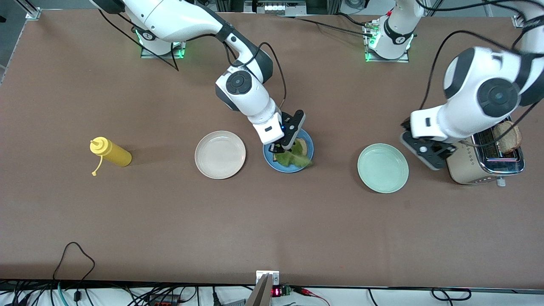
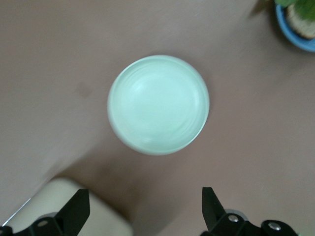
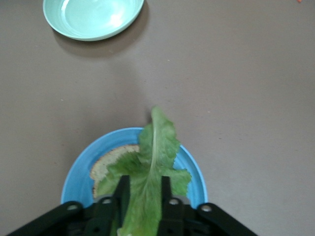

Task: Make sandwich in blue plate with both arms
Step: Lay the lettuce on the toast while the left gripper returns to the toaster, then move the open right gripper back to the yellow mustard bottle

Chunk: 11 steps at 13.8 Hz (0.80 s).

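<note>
- The brown worktop (image 1: 272, 212) carries three plates in a row, a toaster at the left arm's end and a yellow squeeze bottle (image 1: 111, 153) lying on its side toward the right arm's end.
- The toaster (image 1: 488, 163) holds a slice of toast (image 1: 508, 137) standing up out of its slot, probably the second slice the sandwich needs.
- The left arm's tool (image 2: 142, 209) hangs over the worktop between the mint-green plate and the toaster, its fingers spread wide and holding nothing; it looks ready to go for the toast.
- The cream plate (image 1: 220, 154) and the mint-green plate (image 1: 383, 168) both hold nothing.
- The blue plate (image 1: 307, 146) sits between them and holds the sandwich in progress: one slice of bread (image 3: 110, 160) flat in the plate, with a lettuce leaf (image 3: 152, 167) draped over it and its tip hanging past the rim.
- The right arm's tool (image 3: 142, 196) is low over the blue plate, fingers on either side of the leaf's stalk end. The leaf lies on the bread, so this looks like the laying-down step; whether the fingers pinch it or have let go, the views do not settle.
</note>
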Tool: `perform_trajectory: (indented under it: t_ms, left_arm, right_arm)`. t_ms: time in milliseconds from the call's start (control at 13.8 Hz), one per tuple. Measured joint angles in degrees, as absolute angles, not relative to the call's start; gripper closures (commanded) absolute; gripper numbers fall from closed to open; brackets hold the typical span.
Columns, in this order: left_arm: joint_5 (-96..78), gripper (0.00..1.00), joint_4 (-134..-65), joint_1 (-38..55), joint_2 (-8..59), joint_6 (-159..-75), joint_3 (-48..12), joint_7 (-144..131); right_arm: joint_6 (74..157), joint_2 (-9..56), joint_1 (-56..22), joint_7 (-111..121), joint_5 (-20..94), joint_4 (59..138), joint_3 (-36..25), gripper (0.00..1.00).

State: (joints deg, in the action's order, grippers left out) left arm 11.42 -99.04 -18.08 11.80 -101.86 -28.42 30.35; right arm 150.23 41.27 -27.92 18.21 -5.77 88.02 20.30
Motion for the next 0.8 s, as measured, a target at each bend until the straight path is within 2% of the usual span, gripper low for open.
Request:
perform_trajectory:
  t_ms: [290, 579, 797]
  left_arm:
    - [13.42, 0.00, -86.98, -19.18, 10.82, -92.13, -28.36, 28.40]
    - [12.20, 0.00, -84.93, -21.26, 12.31, -90.56, -28.06, 14.75]
    - [11.56, 0.00, -83.09, -22.56, 14.34, -90.57, -28.02, 7.87]
  right_arm:
    - [148.33, 40.32, -26.95, 18.10, -5.81, 86.56, 19.06, 0.00]
    - [135.62, 33.93, -21.62, 18.11, -5.94, 85.44, 18.42, 0.00]
    - [128.19, 28.40, -13.80, 19.36, -6.08, 85.43, 18.04, 0.00]
